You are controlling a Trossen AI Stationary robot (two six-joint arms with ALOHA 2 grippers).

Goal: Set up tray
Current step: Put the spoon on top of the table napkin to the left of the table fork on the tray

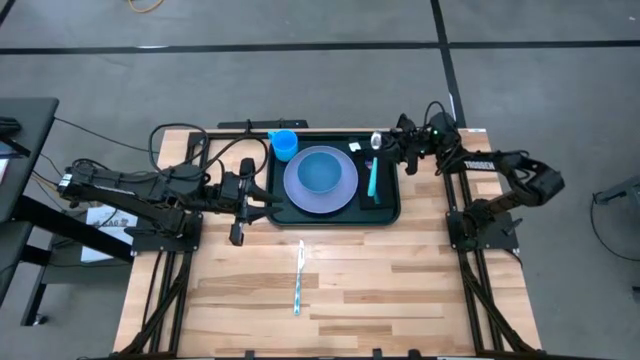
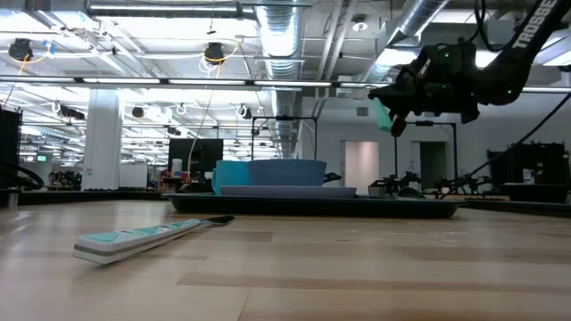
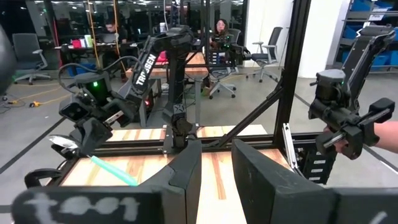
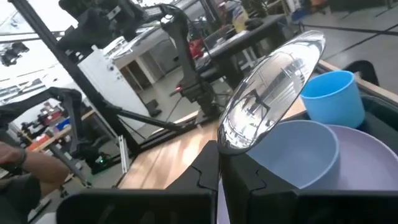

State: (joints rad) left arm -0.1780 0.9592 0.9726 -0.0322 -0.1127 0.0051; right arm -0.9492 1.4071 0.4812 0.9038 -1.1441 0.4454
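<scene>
the dark green-black tray lies on the wooden tabletop near its far edge, about midway between the left and right edges. on the tray sits a lavender plate with a blue bowl in it; a blue cup stands at the tray's far-left corner. a narrow black napkin lies along the tray's right side with a teal-handled utensil on it

the right gripper is raised above the tray's far-right corner, its jaws closed on a spoon; in the right wrist view the shiny bowl of the spoon sticks out past the dark fingers, and in the left wrist view its teal handle slants down from the gripper. in the low view this gripper hangs well above the tray

the left gripper is held high at the tray's left rim, its jaws partly open; the left wrist view shows a gap between its fingers with nothing seen in it

another utensil with a white and teal handle lies alone on the bare wood nearer the front edge, well apart from the tray
</scene>
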